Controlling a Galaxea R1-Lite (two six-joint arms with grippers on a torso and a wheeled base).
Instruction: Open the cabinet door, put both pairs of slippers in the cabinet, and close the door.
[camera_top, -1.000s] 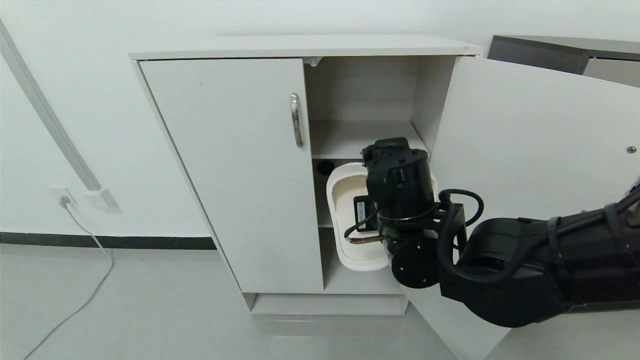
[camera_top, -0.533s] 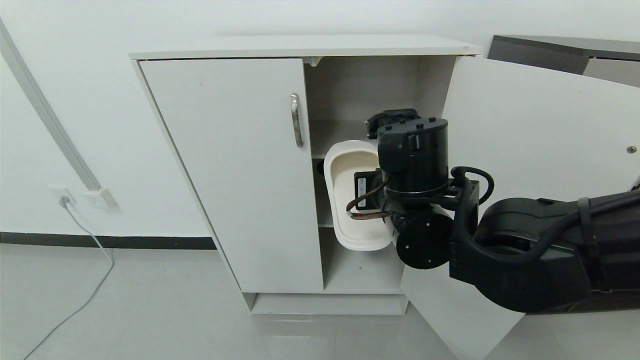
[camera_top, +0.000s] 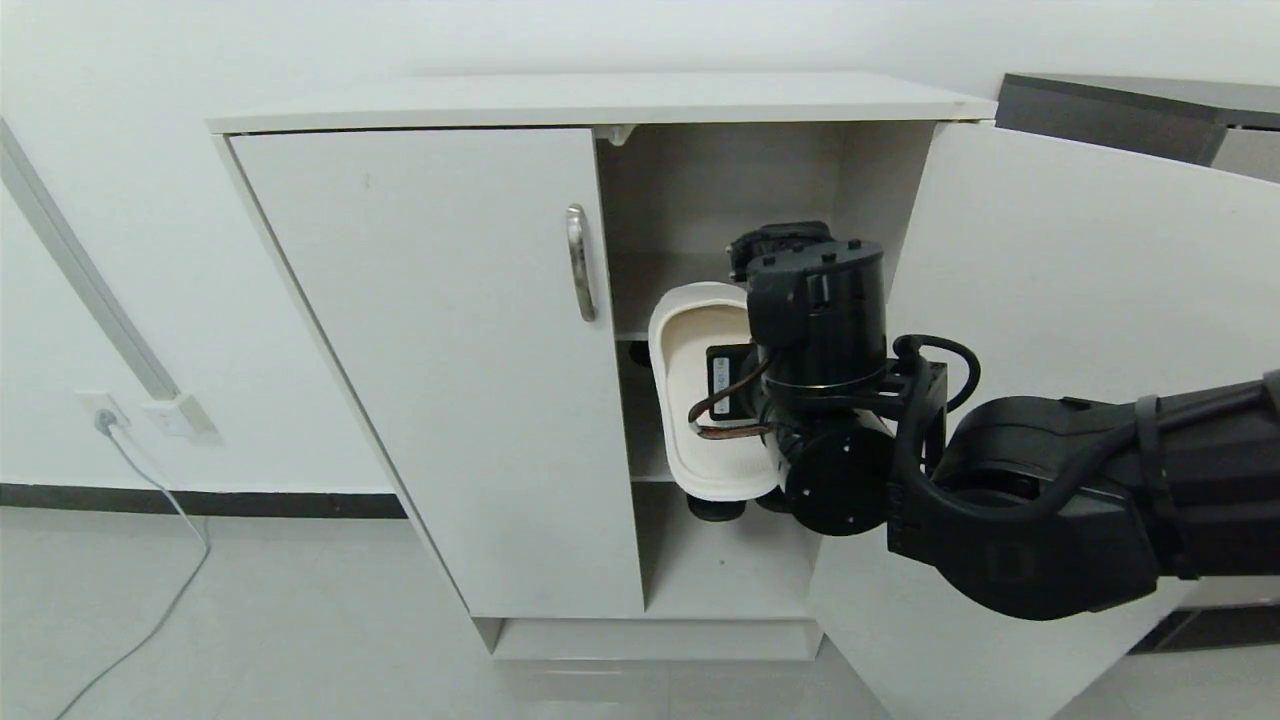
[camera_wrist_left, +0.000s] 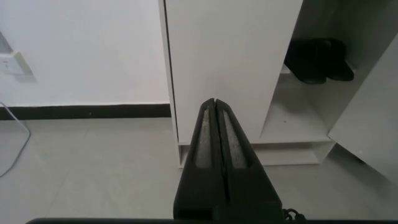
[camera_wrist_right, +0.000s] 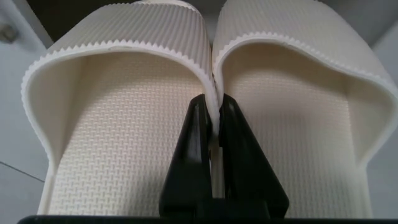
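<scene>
Clamping cream slippers (camera_wrist_right: 118, 130), black slippers (camera_wrist_left: 316, 60) shelved

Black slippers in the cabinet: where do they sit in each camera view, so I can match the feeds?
Head view: black slippers peek out on the lower shelf, just under the held white slippers.
Left wrist view: black slippers on that shelf, in the open half beside the closed left door.
Right wrist view: not in it.
Shared landmark: the closed left door, head and left wrist views.

The white slippers (camera_top: 700, 400) have risen higher before the open cabinet (camera_top: 600, 95).
</scene>
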